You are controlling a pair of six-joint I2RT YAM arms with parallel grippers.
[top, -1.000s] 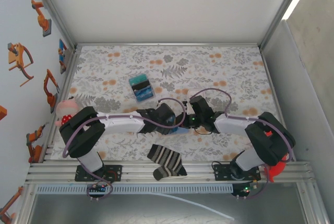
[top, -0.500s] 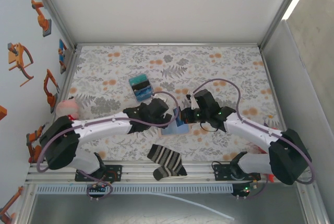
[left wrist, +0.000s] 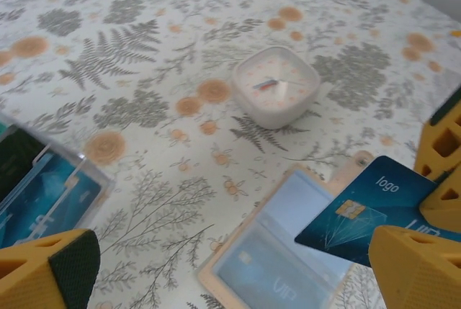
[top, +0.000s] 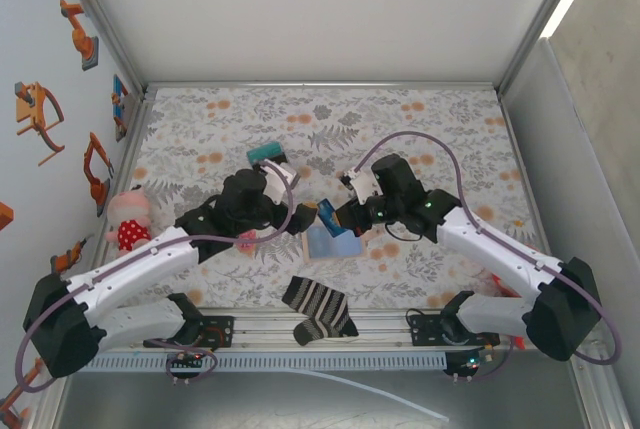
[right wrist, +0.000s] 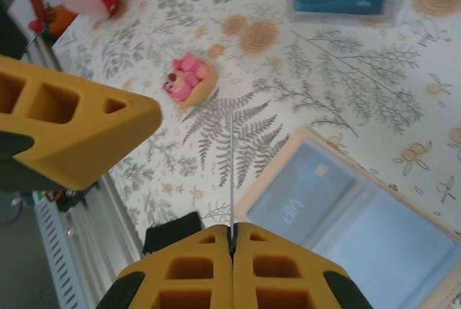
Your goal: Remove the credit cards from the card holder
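The card holder (top: 330, 243) lies open and flat on the floral tablecloth (top: 430, 129), its blue-grey inner panels facing up. One pale card (left wrist: 270, 280) marked VIP sits tucked in a panel. Over the holder's edge, the right gripper (top: 336, 217) is clenched on a dark blue card (left wrist: 374, 212) with a chip and the word "logo". In the right wrist view that card (right wrist: 231, 172) shows edge-on, pinched between the closed yellow fingers (right wrist: 281, 266). The card does not touch the holder. The left gripper (left wrist: 230, 258) hangs beside the holder with its jaws spread wide and nothing between them. Just left of the holder in the top view lies a small pink toy (top: 246, 240). A striped sock (top: 318, 309) lies near the holder, on the side towards the arm bases. A white square clock (left wrist: 276, 95) sits beyond the holder in the left wrist view. A clear box (top: 268, 153) of teal and blue contents stands further off, up and to the holder's left. A doll in a red dotted dress (top: 127, 221) lies well apart, far left of the holder.
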